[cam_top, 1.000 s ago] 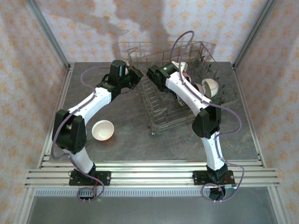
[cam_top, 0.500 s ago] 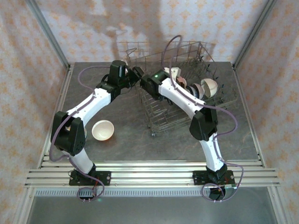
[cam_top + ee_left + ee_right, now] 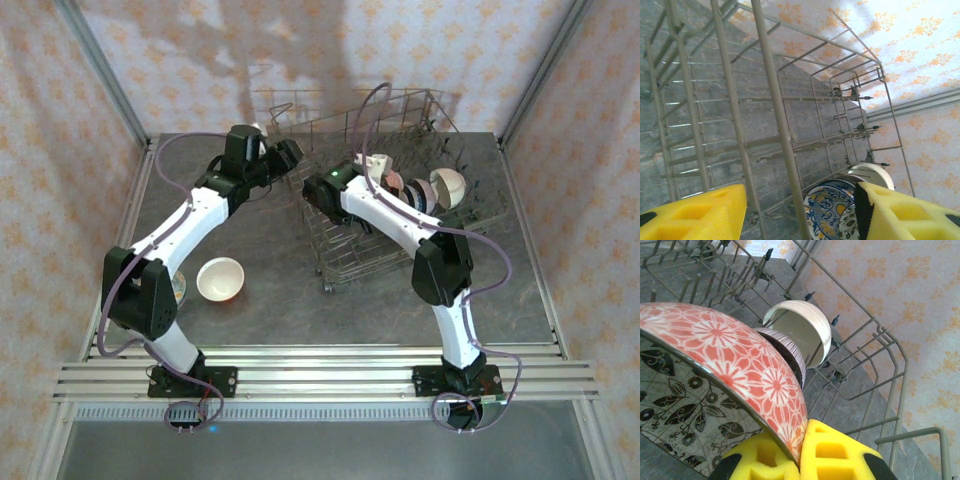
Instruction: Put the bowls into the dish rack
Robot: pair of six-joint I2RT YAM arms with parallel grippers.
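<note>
Yellow foam fingers of the left gripper (image 3: 800, 205), closed a second ago, are now seen well apart. An upright wire of the rack (image 3: 776, 110) passes between them and appears clear of both, and nothing is held there. The left arm is judged to have been freed for the next fetch.

The right gripper (image 3: 801, 447) is clamped on the red bowl (image 3: 740, 355), whose rim is pinched between the two pads. Over the same second that bowl has been carried lower into the rack. It is now held on edge, its outside turned toward a striped bowl (image 3: 790, 352) just beyond the fingers. A white bowl (image 3: 805, 322) stands further beyond, among the tines. The red bowl has not been let go, so this placement is judged unfinished.

The clamp and the leaf-patterned inside of the red bowl are made out in the right wrist view, whereas from above the grip is hard to read. In the left wrist view, a blue bowl (image 3: 827, 207) is seen standing in the rack just beyond the left gripper's right finger. From above, a loose bowl (image 3: 221, 278) is shown on the table, well on the near side of the left fingers and apart from the rack. It is still to be loaded.
</note>
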